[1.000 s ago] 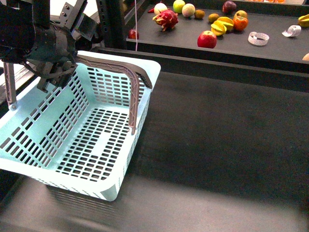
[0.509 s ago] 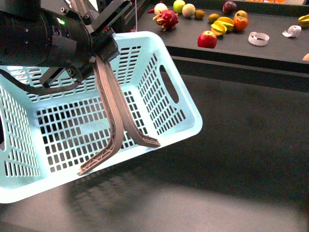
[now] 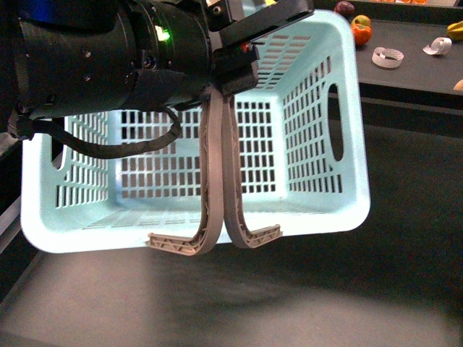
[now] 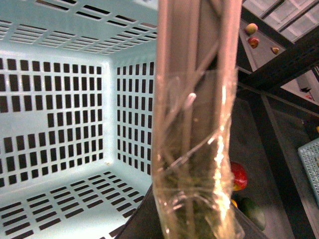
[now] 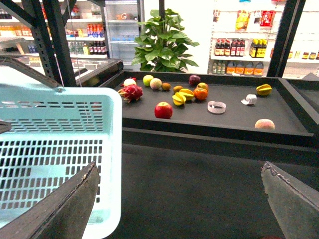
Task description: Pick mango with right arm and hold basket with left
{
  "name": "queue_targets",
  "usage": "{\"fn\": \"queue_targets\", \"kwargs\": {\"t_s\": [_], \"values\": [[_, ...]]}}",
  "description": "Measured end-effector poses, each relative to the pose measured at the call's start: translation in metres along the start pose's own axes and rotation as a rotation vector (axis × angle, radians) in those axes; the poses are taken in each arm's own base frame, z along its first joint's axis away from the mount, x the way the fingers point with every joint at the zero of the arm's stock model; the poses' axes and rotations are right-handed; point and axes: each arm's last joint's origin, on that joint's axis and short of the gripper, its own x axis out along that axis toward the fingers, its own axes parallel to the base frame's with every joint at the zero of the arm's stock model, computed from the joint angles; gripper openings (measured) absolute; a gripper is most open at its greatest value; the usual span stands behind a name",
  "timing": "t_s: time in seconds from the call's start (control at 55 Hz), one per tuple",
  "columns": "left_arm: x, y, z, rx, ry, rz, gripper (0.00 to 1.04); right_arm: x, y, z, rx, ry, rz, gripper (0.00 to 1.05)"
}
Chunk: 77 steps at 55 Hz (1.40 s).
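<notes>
My left gripper (image 3: 233,63) is shut on the two grey-brown hoop handles (image 3: 217,173) of the light-turquoise basket (image 3: 318,144). The basket hangs lifted and tipped, its open side facing the front camera. In the left wrist view the taped handle (image 4: 194,129) fills the middle and hides the jaws, with the empty basket (image 4: 60,99) behind it. The right gripper (image 5: 179,199) is open over the dark table, its fingers (image 5: 65,209) wide apart and the basket (image 5: 55,129) beside it. The mango (image 5: 263,89) looks like the red-yellow fruit low on the near dark table.
The raised black tray (image 5: 224,122) holds a red apple (image 5: 163,110), a dragon fruit (image 5: 129,92), a ridged yellow-orange fruit (image 5: 185,95), an orange fruit (image 5: 201,93), tape rolls (image 5: 217,106) and a peach-coloured fruit (image 5: 264,124). A dark metal rack post (image 5: 55,40) stands left of it.
The left arm has swung right and up with the basket. The basket has tipped further, so its opening faces the camera and it hides most of the fruit tray.
</notes>
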Motion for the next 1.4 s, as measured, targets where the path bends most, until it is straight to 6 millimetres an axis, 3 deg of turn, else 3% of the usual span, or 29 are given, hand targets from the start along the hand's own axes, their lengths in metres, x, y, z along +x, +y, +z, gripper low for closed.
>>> {"fn": "queue_targets", "kwargs": {"t_s": [0.418, 0.982, 1.218, 1.4], "values": [[0.005, -0.029, -0.010, 0.082, -0.008, -0.105, 0.07, 0.000, 0.000, 0.000, 0.000, 0.000, 0.000, 0.97], [0.005, -0.029, -0.010, 0.102, -0.020, -0.077, 0.07, 0.001, -0.001, -0.001, -0.028, 0.022, -0.021, 0.97], [0.005, -0.029, -0.010, 0.103, -0.018, -0.082, 0.07, 0.028, -0.022, -0.012, -0.059, 0.168, -0.038, 0.97], [0.005, -0.029, -0.010, 0.103, -0.019, -0.078, 0.07, 0.064, -0.044, -0.038, -0.034, 0.300, -0.096, 0.97]]}}
